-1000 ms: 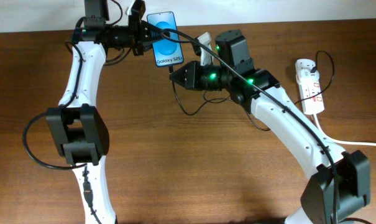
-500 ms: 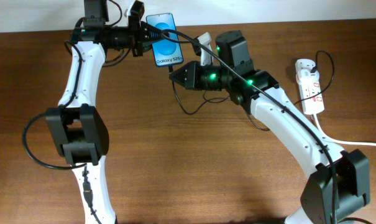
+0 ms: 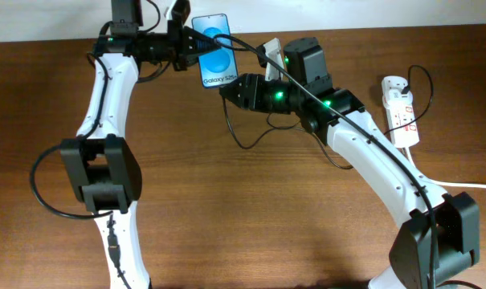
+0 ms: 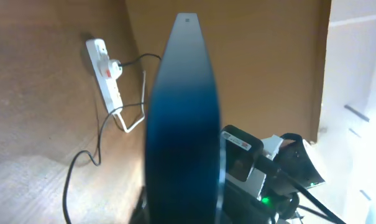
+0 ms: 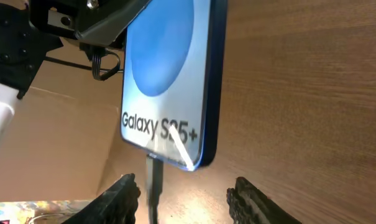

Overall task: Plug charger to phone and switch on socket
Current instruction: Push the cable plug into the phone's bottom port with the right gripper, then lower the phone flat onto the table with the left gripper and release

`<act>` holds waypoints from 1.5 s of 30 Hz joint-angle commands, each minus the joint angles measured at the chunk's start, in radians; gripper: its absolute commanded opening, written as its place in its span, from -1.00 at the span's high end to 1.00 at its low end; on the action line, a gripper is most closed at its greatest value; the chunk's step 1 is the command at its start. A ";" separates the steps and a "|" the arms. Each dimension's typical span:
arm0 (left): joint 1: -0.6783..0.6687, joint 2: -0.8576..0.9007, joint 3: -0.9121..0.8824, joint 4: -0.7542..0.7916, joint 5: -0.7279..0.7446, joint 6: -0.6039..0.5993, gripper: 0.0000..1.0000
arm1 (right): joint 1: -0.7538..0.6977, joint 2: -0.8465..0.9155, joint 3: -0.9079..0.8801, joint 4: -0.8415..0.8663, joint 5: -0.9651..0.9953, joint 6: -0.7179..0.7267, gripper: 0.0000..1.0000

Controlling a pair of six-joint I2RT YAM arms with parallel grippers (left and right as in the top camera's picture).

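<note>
The phone (image 3: pixel 214 50), blue screen with black "Galaxy S25+" text, is held off the table at the far side, and my left gripper (image 3: pixel 189 45) is shut on its left side. In the left wrist view the phone (image 4: pixel 181 124) shows edge-on. The charger's plug tip (image 5: pixel 152 177) sits in the phone's (image 5: pixel 169 81) bottom edge. My right gripper (image 5: pixel 186 194) is open just below, and its fingers (image 5: pixel 122 198) stand on either side of the plug without touching it. The charger's black cable (image 3: pixel 230 128) loops over the table. The white socket (image 3: pixel 401 108) lies far right.
The socket's thick white cord (image 3: pixel 455 183) runs off the right edge. The right arm (image 3: pixel 371 156) stretches diagonally over the table's right half, the left arm (image 3: pixel 106 88) along the left. In the left wrist view the socket (image 4: pixel 107 74) and black cable (image 4: pixel 94 158) lie beyond the phone.
My right gripper has opened and let go of the charger's plug, which stays in the phone. The right gripper has shifted slightly.
</note>
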 commanded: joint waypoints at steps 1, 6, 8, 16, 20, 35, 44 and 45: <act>0.020 -0.008 0.014 0.002 0.033 0.177 1.00 | -0.018 0.014 0.019 0.020 -0.076 -0.057 -0.12; 0.020 0.000 -0.013 -0.018 -0.044 0.224 1.00 | -0.138 0.014 0.019 0.009 -0.225 -0.082 -0.17; 0.017 0.002 -0.031 -0.178 -0.221 0.318 1.00 | -0.184 0.014 0.019 -0.051 -0.224 -0.121 -0.18; -0.043 0.008 -0.064 -0.560 -0.788 0.553 1.00 | -0.211 0.014 0.019 -0.310 -0.006 -0.222 -0.19; -0.049 0.016 -0.173 -0.531 -0.787 0.553 1.00 | -0.211 0.014 0.019 -0.366 0.045 -0.240 -0.20; -0.049 0.143 -0.201 -0.446 -0.810 0.548 0.83 | -0.211 0.014 0.019 -0.401 0.067 -0.240 -0.21; -0.048 0.143 -0.197 -0.461 -0.905 0.496 0.19 | -0.211 0.014 0.019 -0.418 0.087 -0.240 -0.22; -0.048 0.143 -0.190 -0.471 -0.933 0.494 0.19 | -0.211 0.014 0.019 -0.420 0.090 -0.240 -0.22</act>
